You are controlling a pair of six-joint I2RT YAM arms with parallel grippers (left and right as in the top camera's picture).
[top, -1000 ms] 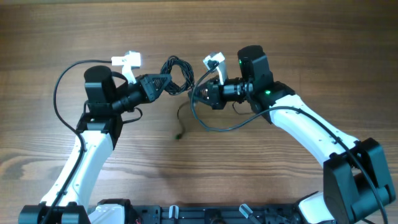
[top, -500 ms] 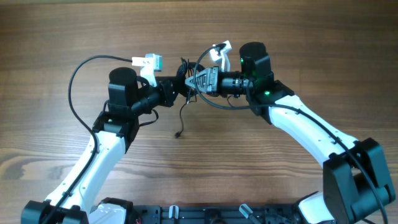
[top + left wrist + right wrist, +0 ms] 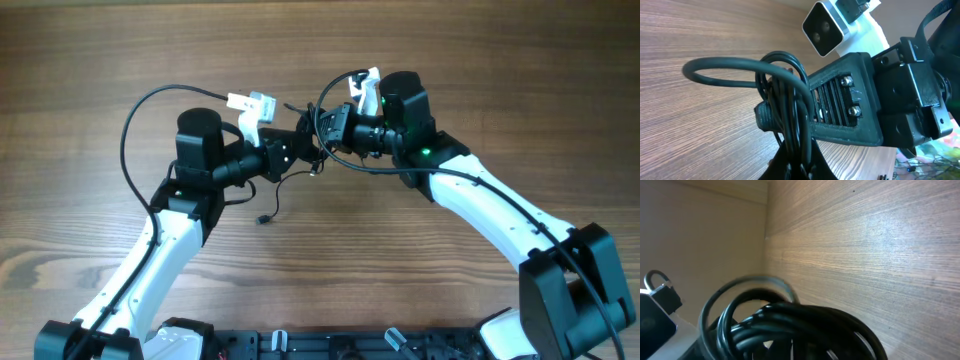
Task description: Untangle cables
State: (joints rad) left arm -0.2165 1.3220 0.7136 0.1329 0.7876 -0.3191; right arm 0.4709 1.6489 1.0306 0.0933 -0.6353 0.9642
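The cables [image 3: 311,141] are a small black bundle held above the wooden table between the two grippers, which nearly meet. One thin strand [image 3: 273,192] hangs down to a plug tip [image 3: 262,218] on the table. My left gripper [image 3: 300,149] is shut on the bundle; in the left wrist view the cables [image 3: 788,100] run down between its dark fingers [image 3: 816,162]. My right gripper [image 3: 323,129] touches the bundle from the right, and its ribbed finger [image 3: 840,106] lies behind the loops. In the right wrist view the cables [image 3: 800,325] cover its jaws.
Thicker black arm cords arc out on the left [image 3: 133,115] and under the right wrist [image 3: 352,166]. White wrist cameras [image 3: 252,104] [image 3: 366,88] stick up beside the grippers. The arm bases [image 3: 300,345] sit at the table's front edge.
The left gripper has moved right with the bundle and the two grippers have closed in on each other. The hanging plug tip has shifted left on the table.
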